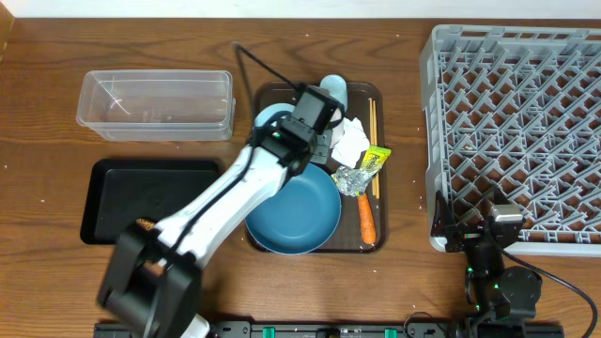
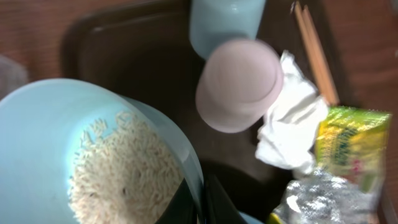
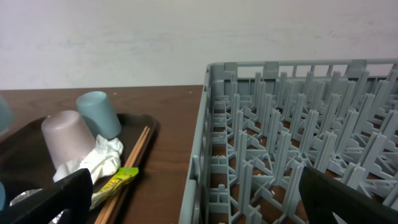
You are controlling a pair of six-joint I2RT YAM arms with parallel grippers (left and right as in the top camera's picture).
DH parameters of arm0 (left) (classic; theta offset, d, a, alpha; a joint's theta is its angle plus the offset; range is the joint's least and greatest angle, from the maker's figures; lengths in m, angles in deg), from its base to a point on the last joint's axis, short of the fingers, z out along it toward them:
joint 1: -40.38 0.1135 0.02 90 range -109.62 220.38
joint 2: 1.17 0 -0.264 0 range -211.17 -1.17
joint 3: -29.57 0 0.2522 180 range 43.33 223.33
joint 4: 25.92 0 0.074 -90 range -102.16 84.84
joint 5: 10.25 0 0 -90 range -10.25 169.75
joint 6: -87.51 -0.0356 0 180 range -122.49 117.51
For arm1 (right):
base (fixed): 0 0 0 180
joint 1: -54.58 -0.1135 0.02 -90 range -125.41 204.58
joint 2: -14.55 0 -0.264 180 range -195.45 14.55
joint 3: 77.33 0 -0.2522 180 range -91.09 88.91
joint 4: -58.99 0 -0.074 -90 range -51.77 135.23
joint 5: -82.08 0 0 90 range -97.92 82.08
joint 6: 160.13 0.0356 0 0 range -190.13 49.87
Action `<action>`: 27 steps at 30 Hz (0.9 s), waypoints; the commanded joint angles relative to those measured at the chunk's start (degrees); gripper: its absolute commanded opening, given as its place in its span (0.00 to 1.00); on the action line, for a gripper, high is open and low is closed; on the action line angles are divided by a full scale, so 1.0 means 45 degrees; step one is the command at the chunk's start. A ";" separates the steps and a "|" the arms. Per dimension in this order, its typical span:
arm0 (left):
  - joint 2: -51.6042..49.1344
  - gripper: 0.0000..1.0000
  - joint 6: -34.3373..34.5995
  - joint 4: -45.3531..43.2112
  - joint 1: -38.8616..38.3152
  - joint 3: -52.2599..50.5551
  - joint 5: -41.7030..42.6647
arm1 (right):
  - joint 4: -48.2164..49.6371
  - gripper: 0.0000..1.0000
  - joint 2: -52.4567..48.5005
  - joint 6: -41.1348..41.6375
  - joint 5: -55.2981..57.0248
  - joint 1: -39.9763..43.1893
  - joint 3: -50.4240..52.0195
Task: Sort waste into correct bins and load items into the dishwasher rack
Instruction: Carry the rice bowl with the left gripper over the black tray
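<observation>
My left gripper (image 1: 302, 120) is shut on the rim of the small light-blue bowl (image 2: 43, 137), which is tilted and holds white rice (image 2: 124, 174). Beside it on the brown tray are the pinkish cup (image 2: 239, 84), light-blue cup (image 1: 334, 89), tissue (image 1: 350, 141), green-yellow wrapper (image 1: 374, 161), foil (image 1: 349, 178), carrot (image 1: 366, 218), chopsticks (image 1: 373, 122) and dark-blue plate (image 1: 305, 221). My right gripper (image 1: 470, 230) is open and empty at the grey rack's (image 1: 516, 131) front-left corner.
The clear tub (image 1: 155, 103) stands at the back left, with the black tray (image 1: 141, 197) in front of it; a small brown bit (image 1: 144, 224) lies in the black tray. The brown serving tray (image 1: 272, 91) sits mid-table. The left arm crosses over the plate.
</observation>
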 commanded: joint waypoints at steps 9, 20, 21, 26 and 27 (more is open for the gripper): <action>0.4041 0.06 0.4575 0.4284 0.1812 -0.0092 -0.0092 | -0.0015 0.99 0.0078 -0.0019 0.0073 0.0238 0.0044; 0.4692 0.06 0.3827 0.5382 0.5644 -0.0316 0.4391 | -0.0015 0.99 0.0078 -0.0019 0.0073 0.0233 0.0044; 0.4692 0.06 0.3764 0.5377 0.6037 -0.0418 0.4838 | -0.0015 0.99 0.0078 -0.0019 0.0073 0.0233 0.0044; 0.4692 0.06 0.3322 0.4959 0.8150 -0.1496 0.7135 | -0.0015 0.99 0.0078 -0.0019 0.0073 0.0233 0.0044; 0.4697 0.06 0.3128 0.4716 0.8524 -0.1773 0.7635 | -0.0015 0.99 0.0078 -0.0019 0.0073 0.0233 0.0044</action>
